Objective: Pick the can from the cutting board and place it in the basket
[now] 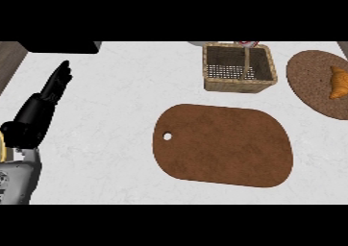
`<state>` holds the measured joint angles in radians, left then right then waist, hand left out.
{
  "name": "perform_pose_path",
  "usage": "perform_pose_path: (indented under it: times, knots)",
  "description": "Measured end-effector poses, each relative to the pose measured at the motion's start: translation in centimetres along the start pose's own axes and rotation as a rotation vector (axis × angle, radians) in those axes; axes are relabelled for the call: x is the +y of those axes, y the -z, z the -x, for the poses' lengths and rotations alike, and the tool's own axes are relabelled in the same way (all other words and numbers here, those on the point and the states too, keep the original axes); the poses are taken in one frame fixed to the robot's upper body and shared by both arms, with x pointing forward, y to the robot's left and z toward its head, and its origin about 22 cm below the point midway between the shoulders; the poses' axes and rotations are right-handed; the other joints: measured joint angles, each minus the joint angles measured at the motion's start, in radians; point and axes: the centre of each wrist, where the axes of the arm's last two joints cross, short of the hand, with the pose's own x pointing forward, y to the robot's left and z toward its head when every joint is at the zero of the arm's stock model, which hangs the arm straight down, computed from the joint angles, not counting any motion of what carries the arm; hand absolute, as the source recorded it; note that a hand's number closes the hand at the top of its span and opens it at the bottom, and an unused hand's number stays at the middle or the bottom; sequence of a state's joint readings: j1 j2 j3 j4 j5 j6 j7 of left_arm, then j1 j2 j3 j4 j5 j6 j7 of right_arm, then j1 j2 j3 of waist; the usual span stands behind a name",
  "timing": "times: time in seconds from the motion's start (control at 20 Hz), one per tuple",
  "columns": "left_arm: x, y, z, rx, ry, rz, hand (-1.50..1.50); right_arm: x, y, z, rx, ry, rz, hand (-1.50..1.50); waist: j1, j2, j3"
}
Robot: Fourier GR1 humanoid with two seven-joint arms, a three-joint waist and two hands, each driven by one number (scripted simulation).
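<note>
Left robot hand (36, 115) open; basket (237, 87) nr board (223, 146)

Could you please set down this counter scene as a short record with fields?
cutting board: brown, mid-counter, nothing on it
basket: wicker, beyond the board, apart from it
can: not on the board; a red-and-white thing shows at the basket's far rim, unclear
croissant: on the round brown plate, right of the basket
left hand: open, resting at the view's left, holding nothing
right hand: not in view
</note>
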<state>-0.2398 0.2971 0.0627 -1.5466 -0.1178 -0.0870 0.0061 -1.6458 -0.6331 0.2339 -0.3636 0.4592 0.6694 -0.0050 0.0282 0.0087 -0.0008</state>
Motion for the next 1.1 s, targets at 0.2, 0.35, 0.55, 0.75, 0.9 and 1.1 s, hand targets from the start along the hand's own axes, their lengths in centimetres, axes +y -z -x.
perform_pose_path:
  times: [0.2,0.35,0.55,0.75,0.9,1.1]
  knots:
    - [0.3,0.1,0.4,0.0,0.004,-0.004,0.0,-0.1,0.1,0.4,-0.029,0.064,-0.021,-1.5,0.001,0.001,0.0]
    - [-0.4,-0.3,0.5,0.006,0.001,0.003,0.0,-0.4,0.0,0.5,-0.064,0.151,0.019,-1.5,0.002,0.0,0.0]
    - [-0.2,-0.3,0.2,0.0,-0.005,0.006,0.0,-0.9,-0.5,2.1,-0.072,0.359,0.118,-1.5,0.005,0.0,0.0]
    - [-0.1,-0.1,0.1,-0.007,0.002,0.001,0.0,-1.6,-1.7,4.0,-0.028,0.552,0.275,-1.5,0.008,0.004,0.0]
    - [-0.3,-0.1,0.0,-0.01,0.001,0.009,0.0,-2.2,-2.9,5.8,0.024,0.665,0.376,-1.5,0.015,0.008,0.0]
    - [-0.1,0.2,-0.5,-0.017,-0.004,0.014,0.0,-2.5,-5.1,9.4,0.086,0.767,0.499,-1.5,0.018,0.012,0.001]
